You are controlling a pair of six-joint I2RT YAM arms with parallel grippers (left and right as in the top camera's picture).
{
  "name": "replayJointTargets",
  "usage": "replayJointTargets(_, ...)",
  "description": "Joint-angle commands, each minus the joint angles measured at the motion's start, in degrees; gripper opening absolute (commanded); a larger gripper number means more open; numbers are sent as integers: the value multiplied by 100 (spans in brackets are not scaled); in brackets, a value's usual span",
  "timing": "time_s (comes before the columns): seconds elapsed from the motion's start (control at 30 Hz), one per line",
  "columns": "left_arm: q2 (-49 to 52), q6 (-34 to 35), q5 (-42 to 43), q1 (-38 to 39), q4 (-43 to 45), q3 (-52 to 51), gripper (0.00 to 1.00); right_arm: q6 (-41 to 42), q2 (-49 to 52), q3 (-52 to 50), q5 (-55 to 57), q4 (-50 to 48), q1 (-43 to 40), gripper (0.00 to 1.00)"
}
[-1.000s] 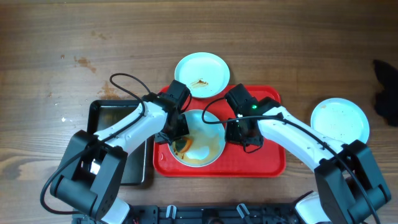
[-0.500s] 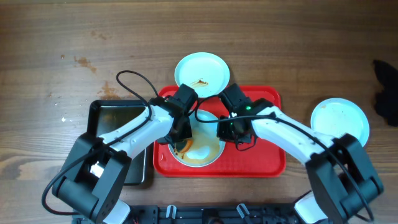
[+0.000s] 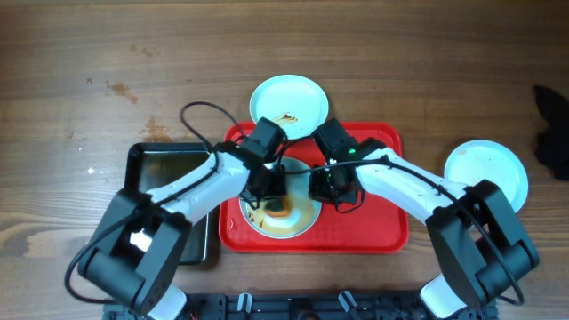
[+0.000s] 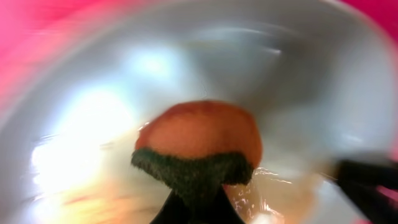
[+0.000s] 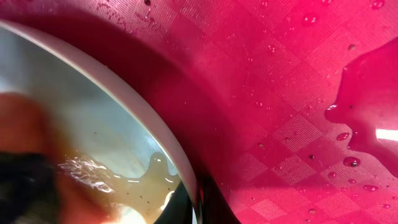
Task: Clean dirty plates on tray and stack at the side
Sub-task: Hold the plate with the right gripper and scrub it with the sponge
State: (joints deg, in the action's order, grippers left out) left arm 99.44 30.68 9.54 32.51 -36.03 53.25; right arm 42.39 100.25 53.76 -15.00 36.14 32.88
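A pale plate [image 3: 300, 213] with wet brown sauce lies on the red tray [image 3: 378, 227]. My left gripper [image 3: 279, 203] is shut on an orange sponge with a green scouring side [image 4: 198, 140] and presses it on that plate [image 4: 292, 68]. My right gripper [image 3: 320, 188] is shut on the plate's right rim [image 5: 134, 109], over the wet tray [image 5: 298, 93]. A second plate [image 3: 288, 105] with a brown smear lies at the tray's far edge. A third plate [image 3: 485, 173] lies on the table at the right.
A black glossy tray [image 3: 169, 191] lies left of the red tray, under my left arm. A dark object [image 3: 551, 133] sits at the right edge of the table. Water drops and a puddle [image 5: 367, 118] lie on the red tray.
My left gripper has moved the sponge rightward across the plate, from its left side to near its middle. My right gripper has shifted slightly left and stays at the rim.
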Motion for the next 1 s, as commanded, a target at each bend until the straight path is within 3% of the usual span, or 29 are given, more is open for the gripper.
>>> replayJointTargets(0.0, 621, -710, 2638, 341, 833, -363, 4, 125, 343, 11, -94, -201, 70, 4)
replayJointTargets(0.13, 623, -592, 2680, 337, 861, -363, 4, 129, 343, 11, -96, -184, 68, 5)
replayJointTargets(0.3, 623, -140, 1224, 162, 164, -365, 4, 125, 343, 11, -96, -136, 68, 5)
replayJointTargets(0.77, 623, 710, -1473, -129, -361, -166, 4, 151, 343, 11, -94, -138, 63, 5)
replayJointTargets(0.97, 621, 931, -2420, -129, -1145, 170, 4, 146, 343, 11, -92, -142, 57, 5)
